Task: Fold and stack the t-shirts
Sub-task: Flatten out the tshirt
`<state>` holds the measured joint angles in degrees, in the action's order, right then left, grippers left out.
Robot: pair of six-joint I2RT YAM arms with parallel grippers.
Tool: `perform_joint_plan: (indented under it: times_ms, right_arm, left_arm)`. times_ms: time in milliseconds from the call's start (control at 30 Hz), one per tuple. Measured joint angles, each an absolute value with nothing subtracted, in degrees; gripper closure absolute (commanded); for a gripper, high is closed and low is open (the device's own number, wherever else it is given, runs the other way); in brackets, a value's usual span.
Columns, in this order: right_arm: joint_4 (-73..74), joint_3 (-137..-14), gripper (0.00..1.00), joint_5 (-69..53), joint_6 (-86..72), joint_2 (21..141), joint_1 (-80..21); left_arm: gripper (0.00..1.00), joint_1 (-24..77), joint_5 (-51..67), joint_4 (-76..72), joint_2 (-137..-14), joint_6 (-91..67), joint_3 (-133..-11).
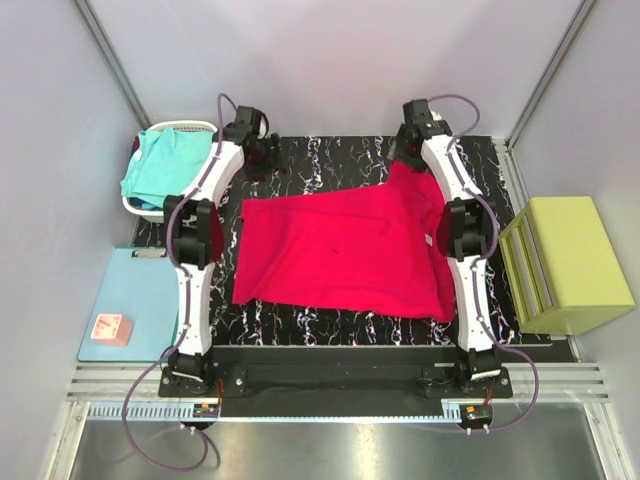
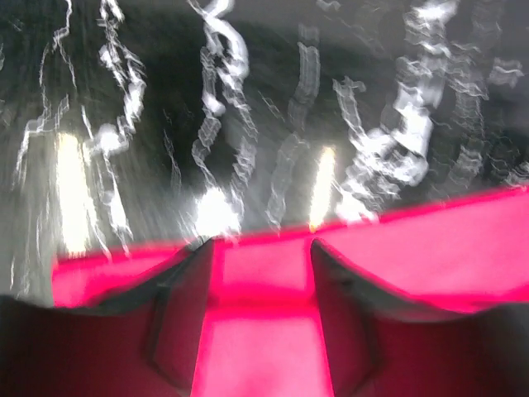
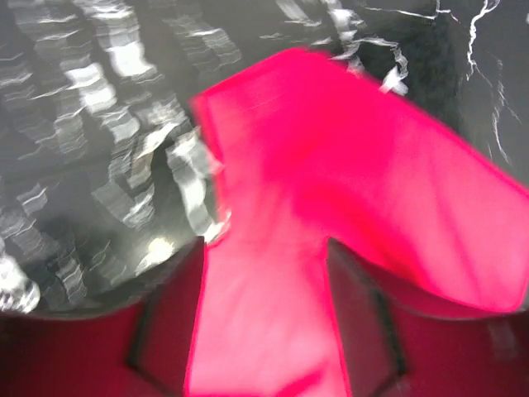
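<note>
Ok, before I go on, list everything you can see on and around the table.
red shirt: 1, crimson, spread across the table's middle
turquoise shirt: 1, turquoise, bunched in the basket
basket: 1, white, far left
table top: 1, black with white marbling, under the red shirt
mat: 1, light blue, near left
small block: 1, pink, on the mat
box: 1, yellow-green, right side
left hand: 1, black, open by the red shirt's far edge
right hand: 1, black, open over its far right corner

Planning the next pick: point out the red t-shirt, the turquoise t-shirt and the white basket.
red t-shirt (image 1: 340, 255): top view, middle of its spread body.
turquoise t-shirt (image 1: 160, 168): top view, middle of the bunched cloth.
white basket (image 1: 190, 125): top view, far rim.
</note>
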<state>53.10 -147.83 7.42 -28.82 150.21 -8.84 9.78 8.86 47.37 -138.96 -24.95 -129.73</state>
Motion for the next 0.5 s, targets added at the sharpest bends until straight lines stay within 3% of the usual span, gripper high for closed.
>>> perform_joint_plan:
  times_ms: [100, 200, 367, 500]
  right_arm:
    - [52.6, -140.0, 0.12, 11.4, -27.3, 139.0, -13.6]
    - [49.7, -128.0, 0.12, 13.2, -26.5, 124.5, -18.7]
    - [41.7, -96.5, 0.26, 14.3, -28.3, 97.2, -23.4]
    - [41.6, -77.0, 0.30, 18.1, -32.2, 86.2, -25.3]
  left_arm:
    - [0.01, 13.0, 5.6, 46.3, -125.6, -25.0, -120.7]
    - [0.01, 16.6, 4.2, 41.7, -109.6, -25.8, -108.6]
    - [0.01, 20.9, 4.4, 30.3, -84.1, -30.2, -80.4]
    - [0.01, 22.1, 3.7, 24.1, -72.6, -34.9, -58.0]
